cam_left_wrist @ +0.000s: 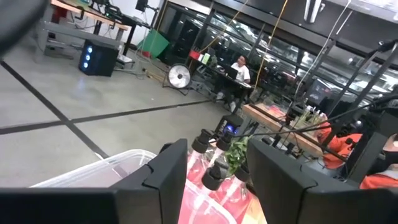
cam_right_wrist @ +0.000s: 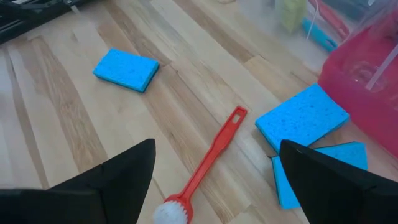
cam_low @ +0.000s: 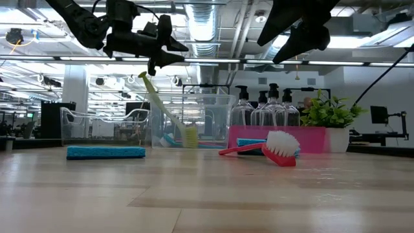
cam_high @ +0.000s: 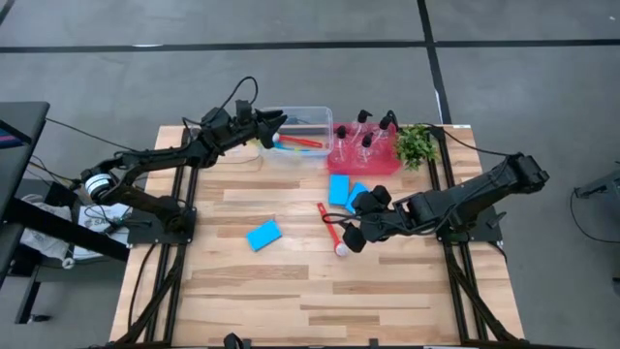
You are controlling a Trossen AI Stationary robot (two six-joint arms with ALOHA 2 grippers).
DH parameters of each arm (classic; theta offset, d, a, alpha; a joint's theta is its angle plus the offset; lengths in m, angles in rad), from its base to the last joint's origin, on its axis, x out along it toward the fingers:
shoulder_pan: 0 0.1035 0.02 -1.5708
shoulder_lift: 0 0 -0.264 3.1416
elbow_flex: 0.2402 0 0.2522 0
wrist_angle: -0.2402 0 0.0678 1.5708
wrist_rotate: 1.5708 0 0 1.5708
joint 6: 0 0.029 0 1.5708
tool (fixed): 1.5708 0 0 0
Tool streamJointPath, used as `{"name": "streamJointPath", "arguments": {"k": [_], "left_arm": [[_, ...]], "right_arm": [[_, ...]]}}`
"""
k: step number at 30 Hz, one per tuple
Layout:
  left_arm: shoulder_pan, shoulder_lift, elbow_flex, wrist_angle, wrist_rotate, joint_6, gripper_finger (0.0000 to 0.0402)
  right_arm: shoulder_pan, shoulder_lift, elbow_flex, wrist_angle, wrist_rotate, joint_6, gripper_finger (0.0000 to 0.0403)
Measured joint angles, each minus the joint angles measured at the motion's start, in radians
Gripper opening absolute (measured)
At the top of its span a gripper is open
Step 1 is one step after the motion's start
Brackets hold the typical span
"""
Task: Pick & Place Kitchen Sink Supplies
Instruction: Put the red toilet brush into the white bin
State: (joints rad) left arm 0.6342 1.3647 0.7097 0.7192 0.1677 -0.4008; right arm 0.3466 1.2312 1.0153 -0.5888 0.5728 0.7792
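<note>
Hovering right gripper (cam_right_wrist: 214, 171), fingers spread wide, red brush (cam_right_wrist: 208, 158) seen between fingers below; thin handle may roll, slip when pinched; left gripper (cam_high: 276, 121) parted, nothing held, over tub (cam_high: 315, 112)

Wooden table (cam_high: 291, 291) of pale planks, lying on a grey concrete floor (cam_high: 116, 68) crossed by dark seam lines (cam_high: 291, 46), one running toward twelve o'clock from the table's far edge. A black stand (cam_high: 19, 126) is sitting at nine o'clock. Across the table, an open industrial hall is showing: exposed ceiling ducts (cam_low: 213, 19) and long strip lights (cam_low: 362, 63) are glowing overhead. Beyond the floor, dark-framed glazed partitions (cam_left_wrist: 186, 25) are standing, with a round floor fan (cam_left_wrist: 179, 76), a green panel (cam_left_wrist: 153, 45) and a seated person (cam_left_wrist: 239, 68) at a desk.
</note>
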Motion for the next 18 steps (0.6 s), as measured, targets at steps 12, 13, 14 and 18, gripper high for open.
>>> {"name": "streamJointPath", "arguments": {"k": [12, 13, 14, 18], "left_arm": [[0.0, -0.005, 0.0, 0.01, 0.035, -0.026, 0.0163], [0.0, -0.007, 0.0, 0.008, 0.046, -0.026, 0.0163], [0.0, -0.009, 0.0, 0.008, 0.051, -0.023, 0.0163], [-0.001, -0.033, 0.0, 0.009, 0.073, 0.037, 0.0163]], "right_arm": [[0.0, 0.0, 0.0, 0.02, 0.0, 0.0, 0.0335], [0.0, 0.0, 0.0, 0.029, 0.0, 0.0, 0.0335], [0.0, 0.0, 0.0, 0.033, 0.0, 0.0, 0.0335], [0.0, 0.0, 0.0, 0.054, 0.0, 0.0, 0.0335]]}}
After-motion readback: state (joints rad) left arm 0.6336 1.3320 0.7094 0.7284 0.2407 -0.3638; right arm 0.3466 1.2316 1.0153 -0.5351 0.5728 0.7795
